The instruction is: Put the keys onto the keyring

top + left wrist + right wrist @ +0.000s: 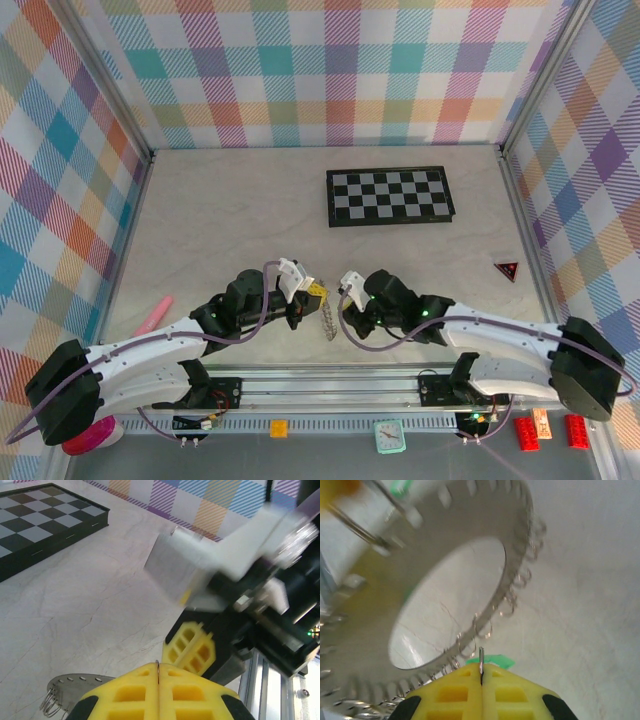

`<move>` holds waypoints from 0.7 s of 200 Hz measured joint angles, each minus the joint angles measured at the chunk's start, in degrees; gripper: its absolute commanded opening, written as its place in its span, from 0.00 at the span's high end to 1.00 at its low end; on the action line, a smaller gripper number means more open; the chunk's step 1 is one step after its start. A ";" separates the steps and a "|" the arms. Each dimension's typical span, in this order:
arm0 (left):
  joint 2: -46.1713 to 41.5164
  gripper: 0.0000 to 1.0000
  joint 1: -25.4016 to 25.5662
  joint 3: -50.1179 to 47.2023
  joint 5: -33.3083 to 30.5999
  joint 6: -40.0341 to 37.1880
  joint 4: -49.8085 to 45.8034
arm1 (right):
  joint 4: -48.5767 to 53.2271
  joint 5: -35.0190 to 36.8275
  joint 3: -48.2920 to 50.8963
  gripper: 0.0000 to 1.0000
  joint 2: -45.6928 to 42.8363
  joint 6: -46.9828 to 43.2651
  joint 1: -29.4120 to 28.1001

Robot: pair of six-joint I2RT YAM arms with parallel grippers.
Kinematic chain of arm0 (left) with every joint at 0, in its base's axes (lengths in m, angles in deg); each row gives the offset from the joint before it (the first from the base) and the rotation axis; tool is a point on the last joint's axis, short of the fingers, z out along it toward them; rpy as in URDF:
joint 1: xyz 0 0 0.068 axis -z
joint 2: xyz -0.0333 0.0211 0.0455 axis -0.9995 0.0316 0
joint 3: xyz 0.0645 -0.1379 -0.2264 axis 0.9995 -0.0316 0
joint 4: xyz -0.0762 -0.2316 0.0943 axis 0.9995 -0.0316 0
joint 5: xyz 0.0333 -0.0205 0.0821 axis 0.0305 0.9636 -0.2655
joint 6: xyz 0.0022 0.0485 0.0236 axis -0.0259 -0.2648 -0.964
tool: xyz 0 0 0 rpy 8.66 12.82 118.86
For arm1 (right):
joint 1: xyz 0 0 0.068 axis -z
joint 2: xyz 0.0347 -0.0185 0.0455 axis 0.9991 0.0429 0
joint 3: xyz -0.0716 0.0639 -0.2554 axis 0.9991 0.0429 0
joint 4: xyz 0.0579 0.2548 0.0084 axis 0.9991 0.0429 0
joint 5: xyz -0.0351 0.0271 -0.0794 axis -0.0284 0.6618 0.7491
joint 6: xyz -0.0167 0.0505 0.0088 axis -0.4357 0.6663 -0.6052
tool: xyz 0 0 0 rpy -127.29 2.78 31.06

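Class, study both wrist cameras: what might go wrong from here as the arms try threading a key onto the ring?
The right gripper pinches the key by a thin edge, so it may twist or slip out.
The left gripper seems to hold the keyring by one fine wire loop, so it could swing away.
Both sets of jaws sit close together and may collide.

The top camera looked steeply down from above and behind, taking in the whole worktop (240, 200). Each wrist camera sat close behind its own yellow fingers (130, 697), facing out over it; both caught the keyring (470, 515).
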 measured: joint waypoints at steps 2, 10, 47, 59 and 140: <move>0.02 1.00 0.00 0.00 0.02 0.00 0.00 | 0.17 -0.02 -0.13 1.00 0.35 0.28 0.00; 0.26 1.00 0.00 0.00 0.02 0.00 0.22 | 1.03 -0.04 -0.50 1.00 1.46 1.42 0.17; 1.44 1.00 0.00 -0.07 0.13 -0.02 2.03 | 2.23 -1.70 -2.73 1.00 5.99 5.84 3.10; 1.79 1.00 0.00 -0.15 0.26 -0.02 2.75 | 2.27 -2.78 -3.32 0.99 7.80 7.39 4.79; 2.58 1.00 0.00 -0.87 0.61 -1.14 4.13 | 3.56 -8.26 -5.55 0.64 10.62 11.78 10.47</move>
